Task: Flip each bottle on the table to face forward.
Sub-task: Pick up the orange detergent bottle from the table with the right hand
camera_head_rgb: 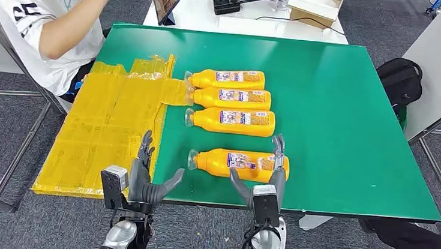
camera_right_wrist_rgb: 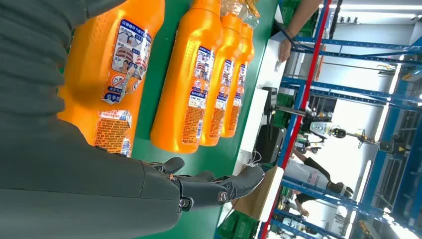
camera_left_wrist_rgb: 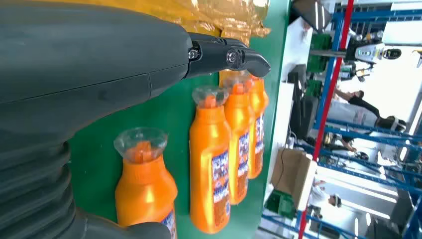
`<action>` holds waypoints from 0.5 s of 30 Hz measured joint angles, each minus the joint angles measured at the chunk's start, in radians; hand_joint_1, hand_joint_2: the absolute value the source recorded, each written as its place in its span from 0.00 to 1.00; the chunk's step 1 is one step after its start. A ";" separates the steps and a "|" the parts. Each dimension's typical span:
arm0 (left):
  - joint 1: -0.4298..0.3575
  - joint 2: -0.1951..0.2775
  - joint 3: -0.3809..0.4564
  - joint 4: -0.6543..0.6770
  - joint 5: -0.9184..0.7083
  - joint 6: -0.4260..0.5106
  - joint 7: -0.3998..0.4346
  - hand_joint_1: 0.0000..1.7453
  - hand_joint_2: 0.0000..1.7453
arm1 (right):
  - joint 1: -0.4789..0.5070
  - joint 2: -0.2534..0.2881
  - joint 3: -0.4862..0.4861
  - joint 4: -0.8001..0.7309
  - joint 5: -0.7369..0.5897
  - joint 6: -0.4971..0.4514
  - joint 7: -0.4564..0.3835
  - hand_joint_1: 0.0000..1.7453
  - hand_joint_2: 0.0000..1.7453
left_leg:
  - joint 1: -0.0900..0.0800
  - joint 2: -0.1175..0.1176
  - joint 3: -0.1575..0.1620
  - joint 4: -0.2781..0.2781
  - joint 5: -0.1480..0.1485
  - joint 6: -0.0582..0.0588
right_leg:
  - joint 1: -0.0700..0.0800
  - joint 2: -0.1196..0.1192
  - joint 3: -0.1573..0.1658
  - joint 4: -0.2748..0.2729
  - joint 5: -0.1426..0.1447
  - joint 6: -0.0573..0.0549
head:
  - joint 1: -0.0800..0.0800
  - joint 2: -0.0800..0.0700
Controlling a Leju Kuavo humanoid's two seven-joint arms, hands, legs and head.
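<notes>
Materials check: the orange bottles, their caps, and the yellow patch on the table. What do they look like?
Orange bottles: glossy opaque plastic, judging by bright highlights along the bodies; printed labels look like paper or film.
Caps: clear plastic, since the orange neck shows through.
Yellow patch: probably overlapping strips of shiny tape or film, with wrinkles and seams.
Table: matte green surface; material unclear.

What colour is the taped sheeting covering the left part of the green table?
Translucent yellow taped plastic sheeting, wrinkled at its far edge; clearest in the head view.

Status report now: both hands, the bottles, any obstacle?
Left hand open, right hand open at nearest bottle. Four bottles lying down. Person beside table.
</notes>
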 joint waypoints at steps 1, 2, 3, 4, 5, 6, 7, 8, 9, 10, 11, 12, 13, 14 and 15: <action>0.000 0.000 0.000 0.000 0.000 -0.001 0.000 0.00 1.00 | 0.000 0.000 0.000 0.000 -0.001 0.000 0.000 0.00 1.00 | 0.000 0.000 0.000 0.000 0.000 0.000 | 0.000 0.000 0.000 0.000 0.000 0.000 | 0.000 0.000; 0.000 0.000 0.000 0.000 0.000 -0.001 0.000 0.00 1.00 | 0.000 0.000 0.000 0.000 -0.002 0.000 0.000 0.00 1.00 | 0.000 0.000 0.000 0.000 0.000 0.000 | 0.000 0.000 0.000 0.000 0.000 0.000 | 0.000 0.000; 0.000 0.000 -0.001 0.000 0.000 -0.003 0.000 0.00 1.00 | 0.000 0.000 0.000 0.000 -0.004 0.001 -0.001 0.00 1.00 | 0.000 0.000 0.000 0.000 0.000 0.000 | 0.000 0.000 0.000 0.000 0.000 0.000 | 0.000 0.000; 0.000 0.000 -0.001 0.000 0.000 -0.004 0.000 0.00 1.00 | 0.000 0.000 0.000 0.000 -0.007 0.003 -0.001 0.02 1.00 | 0.000 0.000 0.000 0.000 0.000 0.000 | 0.000 0.000 0.000 0.000 0.000 0.000 | 0.000 0.000; 0.000 0.000 -0.001 -0.001 0.000 -0.005 0.000 0.00 1.00 | 0.000 0.000 -0.001 0.000 -0.009 0.007 -0.001 0.09 1.00 | 0.000 0.000 0.000 0.000 0.000 0.000 | 0.000 0.000 0.000 0.000 0.000 0.000 | 0.000 0.000; 0.000 0.000 -0.001 -0.001 0.000 -0.006 0.000 0.00 1.00 | 0.000 0.000 -0.001 0.000 -0.010 0.015 -0.001 0.28 1.00 | 0.000 0.000 0.000 0.000 0.000 0.000 | 0.000 0.000 0.000 0.000 0.000 0.000 | 0.000 0.000; 0.000 0.000 -0.001 -0.002 0.000 -0.008 0.000 0.00 1.00 | 0.000 -0.002 -0.001 0.001 -0.007 0.026 0.000 0.49 1.00 | 0.000 0.000 0.000 0.000 0.000 0.000 | 0.000 0.000 0.000 0.000 0.000 0.000 | 0.000 0.000; 0.000 0.000 -0.001 -0.003 0.000 -0.010 0.000 0.00 1.00 | -0.001 -0.004 -0.001 0.001 -0.001 0.040 0.000 0.63 1.00 | 0.000 0.000 0.000 0.000 0.000 0.000 | 0.000 0.000 0.000 0.000 0.000 0.000 | 0.000 0.000; 0.000 0.000 -0.001 -0.003 -0.001 -0.012 0.000 0.00 1.00 | -0.001 -0.006 -0.001 0.003 0.009 0.055 0.001 0.57 1.00 | 0.000 0.000 0.000 0.000 0.000 0.000 | 0.000 0.000 0.000 0.000 0.000 0.000 | 0.000 0.000; 0.000 0.000 -0.001 -0.004 -0.003 -0.014 0.000 0.00 1.00 | -0.002 -0.009 0.001 0.005 0.019 0.066 0.001 0.37 1.00 | 0.000 0.000 0.000 0.000 0.000 0.000 | 0.000 0.000 0.000 0.000 0.000 0.000 | 0.000 0.000; -0.001 0.000 -0.001 -0.004 -0.006 -0.014 0.000 0.00 1.00 | -0.004 -0.011 0.002 0.007 0.027 0.075 0.001 0.16 1.00 | 0.000 0.000 0.000 0.000 0.000 0.000 | 0.000 0.000 0.000 0.000 0.000 0.000 | 0.000 0.000; -0.001 0.000 -0.001 -0.004 -0.009 -0.014 0.000 0.00 1.00 | -0.005 -0.013 0.003 0.009 0.034 0.081 0.001 0.00 1.00 | 0.000 0.000 0.000 0.000 0.000 0.000 | 0.000 0.000 0.000 0.000 0.000 0.000 | 0.000 0.000; -0.001 0.000 -0.001 -0.004 -0.013 -0.012 0.000 0.00 1.00 | -0.006 -0.014 0.003 0.012 0.037 0.085 0.001 0.00 1.00 | 0.000 0.000 0.000 0.000 0.000 0.000 | 0.000 0.000 0.000 0.000 0.000 0.000 | 0.000 0.000; -0.001 0.000 -0.002 -0.004 -0.016 -0.010 0.000 0.00 1.00 | -0.006 -0.014 0.003 0.014 0.039 0.087 0.001 0.00 1.00 | 0.000 0.000 0.000 0.000 0.000 0.000 | 0.000 0.000 0.000 0.000 0.000 0.000 | 0.000 0.000; -0.001 0.000 -0.002 -0.004 -0.019 -0.007 0.000 0.00 1.00 | -0.007 -0.014 0.003 0.016 0.041 0.088 0.001 0.00 1.00 | 0.000 0.000 0.000 0.000 0.000 0.000 | 0.000 0.000 0.000 0.000 0.000 0.000 | 0.000 0.000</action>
